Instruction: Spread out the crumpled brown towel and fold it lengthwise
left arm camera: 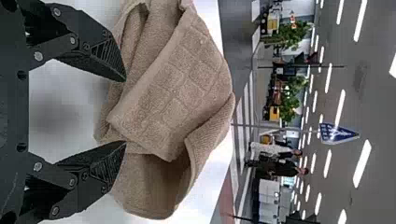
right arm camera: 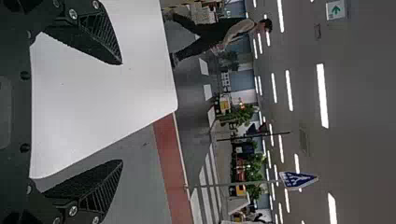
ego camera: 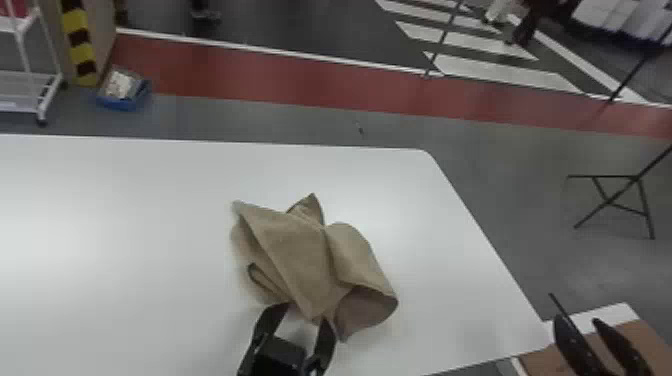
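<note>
A white worktop (ego camera: 125, 225) stretches ahead of the open, empty left end effector (ego camera: 304, 313), with a white rack (ego camera: 35, 80) far beyond, leftward. The crumpled towel (ego camera: 300, 250) lies right at its fingertips. Well to its right is the right end effector (ego camera: 577, 320), open, empty.

white table (ego camera: 125, 215) | 1 crumpled brown towel (ego camera: 295, 250) | directly on top

This is a big indoor hall, probably a workshop or test floor made up like a street: crosswalk stripes (ego camera: 500, 70) at the upper right of the head view, a red lane (ego camera: 300, 85) across its top, and a wheeled rack (ego camera: 22, 85) at upper left. The wrist views show a road sign (left arm camera: 337, 133), leafy plants (right arm camera: 243, 114) and rows of ceiling lights (right arm camera: 322, 95).
</note>
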`<state>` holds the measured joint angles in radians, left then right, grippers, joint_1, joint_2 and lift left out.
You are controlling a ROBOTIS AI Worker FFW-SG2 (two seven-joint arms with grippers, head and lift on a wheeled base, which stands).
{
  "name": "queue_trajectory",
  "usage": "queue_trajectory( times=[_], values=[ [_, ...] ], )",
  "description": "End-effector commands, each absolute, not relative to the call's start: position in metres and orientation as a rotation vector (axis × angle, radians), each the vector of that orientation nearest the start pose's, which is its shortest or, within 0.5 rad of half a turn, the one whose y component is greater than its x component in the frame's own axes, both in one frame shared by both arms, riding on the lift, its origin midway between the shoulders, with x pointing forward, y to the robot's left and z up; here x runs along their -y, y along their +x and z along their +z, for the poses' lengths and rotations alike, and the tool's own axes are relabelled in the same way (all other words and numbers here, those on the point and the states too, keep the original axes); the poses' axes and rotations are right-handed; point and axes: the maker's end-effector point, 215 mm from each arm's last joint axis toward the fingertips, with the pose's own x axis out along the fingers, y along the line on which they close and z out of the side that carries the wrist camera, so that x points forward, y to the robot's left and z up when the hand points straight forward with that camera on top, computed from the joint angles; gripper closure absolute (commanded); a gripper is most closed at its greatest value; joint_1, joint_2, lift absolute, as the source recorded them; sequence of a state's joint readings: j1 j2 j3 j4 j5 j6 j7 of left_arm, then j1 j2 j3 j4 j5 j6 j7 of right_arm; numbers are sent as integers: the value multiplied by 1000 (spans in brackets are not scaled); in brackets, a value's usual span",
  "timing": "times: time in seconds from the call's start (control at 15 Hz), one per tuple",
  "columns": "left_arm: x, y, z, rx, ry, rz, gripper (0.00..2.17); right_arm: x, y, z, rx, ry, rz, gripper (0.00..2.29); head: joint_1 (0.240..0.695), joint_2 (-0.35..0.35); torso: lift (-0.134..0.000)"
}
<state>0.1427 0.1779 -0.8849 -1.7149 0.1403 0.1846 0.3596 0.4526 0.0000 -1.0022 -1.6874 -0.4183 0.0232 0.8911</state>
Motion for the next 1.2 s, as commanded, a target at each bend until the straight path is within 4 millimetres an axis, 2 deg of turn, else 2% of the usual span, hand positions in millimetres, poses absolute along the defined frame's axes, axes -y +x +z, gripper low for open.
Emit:
queue_trajectory(
  times=[0.0, 0.2, 0.47, 0.67, 1.0, 1.13],
  values=[
    [118, 365, -456, -325, 62, -537, 488, 575, 268, -377, -57, 145, -114, 151, 695, -350, -124],
    [116, 369, -449, -318, 48, -530, 488, 575, 268, -379, -56, 147, -114, 151, 695, -350, -124],
    [124, 367, -435, -321, 1, -553, 488, 576, 269, -382, -55, 152, -119, 151, 695, -350, -124],
    [125, 362, -433, -336, 6, -564, 488, 578, 267, -392, -60, 166, -130, 151, 695, -350, -124],
    [128, 362, -434, -337, 9, -574, 488, 579, 265, -391, -52, 162, -136, 151, 695, -350, -124],
    [123, 368, -433, -328, 22, -555, 488, 580, 265, -391, -51, 161, -135, 151, 695, -350, -124]
  ],
)
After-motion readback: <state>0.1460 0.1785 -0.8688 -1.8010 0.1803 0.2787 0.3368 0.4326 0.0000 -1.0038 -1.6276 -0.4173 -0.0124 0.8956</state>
